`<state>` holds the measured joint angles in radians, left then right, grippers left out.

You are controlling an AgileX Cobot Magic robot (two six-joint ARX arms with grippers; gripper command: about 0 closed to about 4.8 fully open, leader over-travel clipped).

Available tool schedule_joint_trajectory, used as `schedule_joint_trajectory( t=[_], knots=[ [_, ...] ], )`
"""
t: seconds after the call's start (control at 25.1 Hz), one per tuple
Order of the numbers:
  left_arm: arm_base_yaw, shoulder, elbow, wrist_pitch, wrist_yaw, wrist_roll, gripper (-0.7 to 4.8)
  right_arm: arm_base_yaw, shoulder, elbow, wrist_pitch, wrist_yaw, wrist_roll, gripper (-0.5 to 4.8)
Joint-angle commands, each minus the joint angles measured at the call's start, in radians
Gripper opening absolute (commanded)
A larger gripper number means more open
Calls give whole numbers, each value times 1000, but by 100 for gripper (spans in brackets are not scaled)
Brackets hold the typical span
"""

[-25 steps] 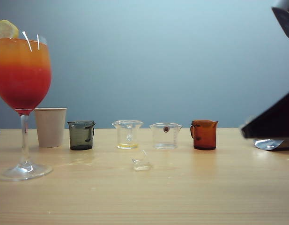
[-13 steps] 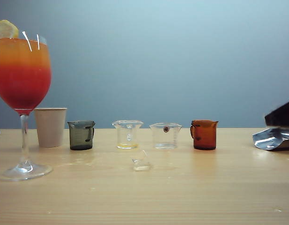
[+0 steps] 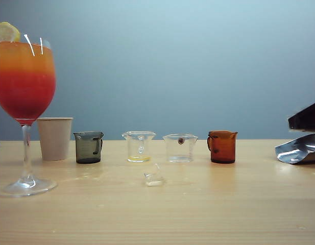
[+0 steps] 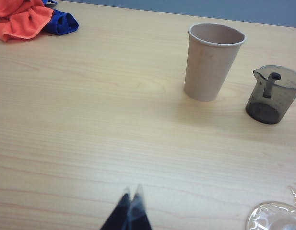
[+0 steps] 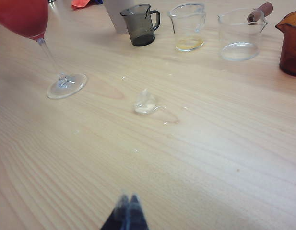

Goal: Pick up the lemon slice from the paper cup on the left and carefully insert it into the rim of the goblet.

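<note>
Lemon slice [image 3: 6, 31] seated on goblet [image 3: 24, 81] rim; paper cup [image 3: 54, 138] just behind.
Left gripper [image 4: 131, 199] and right gripper [image 5: 128, 200]: jaws together, empty, above bare table [image 3: 198, 209].

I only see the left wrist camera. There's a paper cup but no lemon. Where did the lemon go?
Observer: The lemon slice sits on the goblet rim, in the exterior view.
Operator: Is there juice inside?
Observer: Yes, orange on top, red below.
Operator: My left hand is shut above the table, short of the paper cup. Where's the other hand?
Observer: The right hand is shut and empty, over the table, short of a small clear lump.
</note>
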<state>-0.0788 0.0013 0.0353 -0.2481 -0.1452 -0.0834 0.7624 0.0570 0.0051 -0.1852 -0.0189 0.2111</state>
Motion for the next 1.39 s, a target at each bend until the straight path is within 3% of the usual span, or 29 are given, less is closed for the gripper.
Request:
schedule_joint_trajectory(
  t=[0.04,0.16,0.48,0.72,0.84,1.0,1.23,1.39],
  knots=[
    [18,0,-26,79,16,-3,-4,-43,-23,-3,7,-19,-2,-5],
    [64,0,-27,77,18,-3,-4,-202,-33,-4,9,-27,-2,-5],
    [146,0,-26,77,14,-3,-4,-515,-56,-4,19,-25,-2,-5],
    [145,16,-26,68,27,-3,-4,-650,-56,-4,18,-25,-2,-5],
    [145,12,-26,82,126,-3,-4,-727,-56,-4,17,-28,-2,-5],
    [145,10,-26,92,218,-3,-4,-792,-56,-4,17,-21,-2,-5],
    [145,10,-26,88,213,-3,-4,-797,-56,-4,50,-70,-19,-5],
    [145,10,-26,88,213,-3,-4,-798,-56,-4,132,-42,-64,-5]
  ],
)
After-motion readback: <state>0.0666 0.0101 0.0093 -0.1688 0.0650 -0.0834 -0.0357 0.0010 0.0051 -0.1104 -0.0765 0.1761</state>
